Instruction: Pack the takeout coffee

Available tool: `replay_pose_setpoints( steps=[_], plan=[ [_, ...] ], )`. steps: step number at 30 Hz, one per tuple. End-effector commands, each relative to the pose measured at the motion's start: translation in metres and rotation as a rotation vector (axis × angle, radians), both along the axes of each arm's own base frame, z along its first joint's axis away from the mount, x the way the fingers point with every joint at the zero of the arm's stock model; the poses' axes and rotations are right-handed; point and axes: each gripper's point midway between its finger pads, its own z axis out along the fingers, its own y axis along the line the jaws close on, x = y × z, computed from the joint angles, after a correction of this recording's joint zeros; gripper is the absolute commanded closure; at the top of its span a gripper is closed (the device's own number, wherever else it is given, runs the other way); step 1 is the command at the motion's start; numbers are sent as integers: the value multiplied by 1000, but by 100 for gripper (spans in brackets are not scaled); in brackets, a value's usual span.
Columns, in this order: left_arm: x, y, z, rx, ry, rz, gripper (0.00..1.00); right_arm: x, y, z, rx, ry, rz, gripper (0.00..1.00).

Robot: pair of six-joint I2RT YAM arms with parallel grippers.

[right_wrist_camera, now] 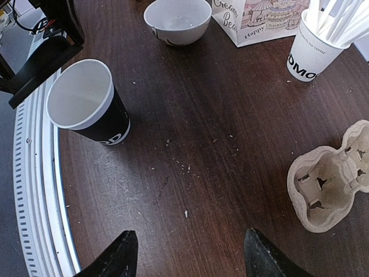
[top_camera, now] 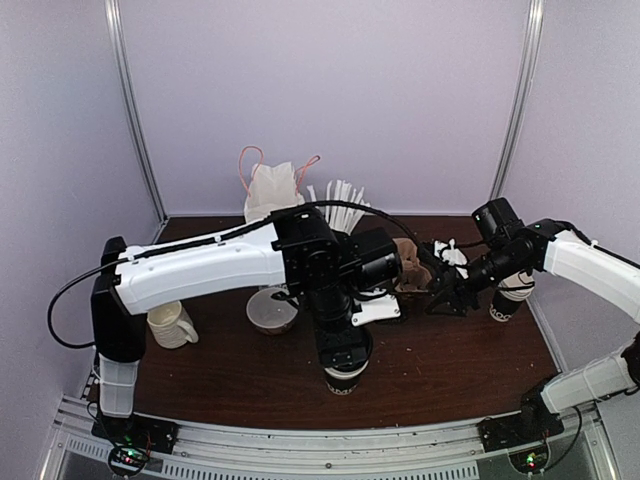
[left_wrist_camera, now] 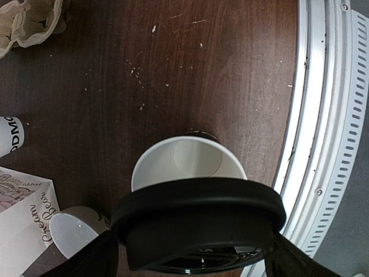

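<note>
The takeout coffee cup [top_camera: 346, 380] stands near the table's front edge. It is black with white lettering and a white rim, and it is open on top. It also shows in the right wrist view [right_wrist_camera: 89, 104] and in the left wrist view [left_wrist_camera: 187, 158], where its white inside is empty. My left gripper [top_camera: 345, 352] is directly above it, shut on the round black plastic lid [left_wrist_camera: 196, 213]. The lid sits just over the near part of the rim. My right gripper [right_wrist_camera: 190, 259] is open and empty, high over bare table to the right [top_camera: 447, 295].
A brown pulp cup carrier [right_wrist_camera: 331, 179] lies mid-table. A white bowl [right_wrist_camera: 176, 20], a printed paper bag [right_wrist_camera: 259, 17] and a white cup of stirrer sticks [right_wrist_camera: 314, 46] stand behind. A cream mug [top_camera: 172, 325] is at the left. Another paper cup [top_camera: 510, 297] is at the right.
</note>
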Motion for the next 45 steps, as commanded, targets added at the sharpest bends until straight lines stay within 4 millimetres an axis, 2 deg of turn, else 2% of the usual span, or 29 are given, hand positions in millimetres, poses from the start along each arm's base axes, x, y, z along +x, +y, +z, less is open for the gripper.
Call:
replay_pose_setpoints(
  steps=[1, 23, 34, 37, 39, 42, 45],
  plan=[
    [-4, 7, -6, 52, 44, -9, 10, 2, -1, -2, 1, -5, -6, 34],
    [7, -1, -22, 79, 25, -4, 9, -1, 1, -13, -2, 56, 13, 35],
    [9, -7, -19, 54, 19, 1, 2, -1, 2, -15, -2, 69, 16, 35],
    [15, -6, -1, 22, -23, 15, 2, -2, 2, -12, 3, 69, 13, 35],
    [20, -1, 24, -28, -71, 40, 2, 1, 2, -5, 8, 62, -5, 35],
    [31, 8, 56, -128, -169, 93, 2, 3, 3, 13, 31, 57, -41, 35],
    [42, 19, 78, -267, -245, 197, 3, 4, 6, 32, 73, 77, -75, 36]
  ],
)
